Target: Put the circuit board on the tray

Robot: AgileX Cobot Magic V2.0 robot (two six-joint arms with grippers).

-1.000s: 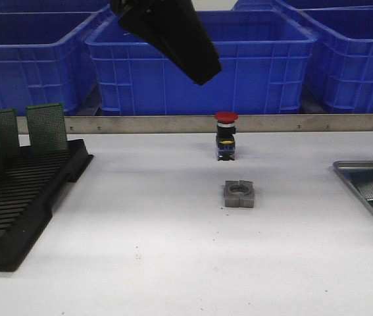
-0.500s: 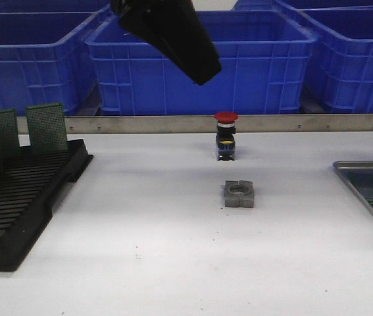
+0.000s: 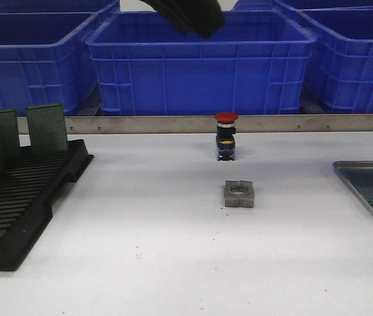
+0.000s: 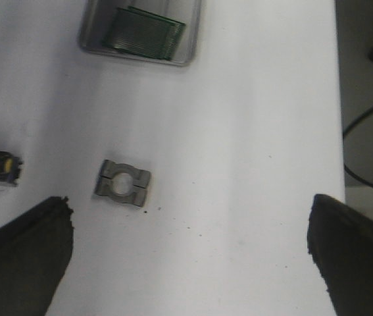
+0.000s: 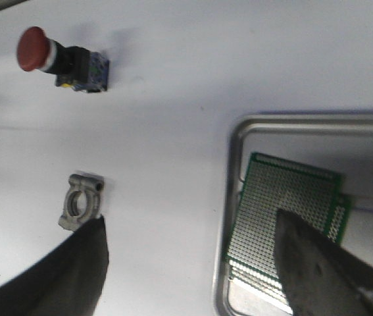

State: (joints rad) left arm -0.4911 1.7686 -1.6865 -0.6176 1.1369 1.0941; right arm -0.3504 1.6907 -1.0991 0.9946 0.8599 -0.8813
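Risen since earlier, right hand (image 5: 193,276) gapes wide above circuit board (image 5: 285,220) in tray (image 5: 239,138).

Front cam low; wrist cams overhead — share tray (image 5: 239,141).

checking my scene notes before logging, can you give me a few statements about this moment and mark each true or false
1. A green circuit board lies inside the metal tray. True.
2. The right end effector is shut on a circuit board. False: it is open and holds nothing.
3. The red push button stands on the table behind the grey metal clamp block. True.
4. The black slotted rack has no boards in it. False: green boards stand upright in it.
5. The left end effector is open, with nothing between its fingers. True.
6. The clamp block sits in the tray. False: it rests on the white table, apart from the tray.
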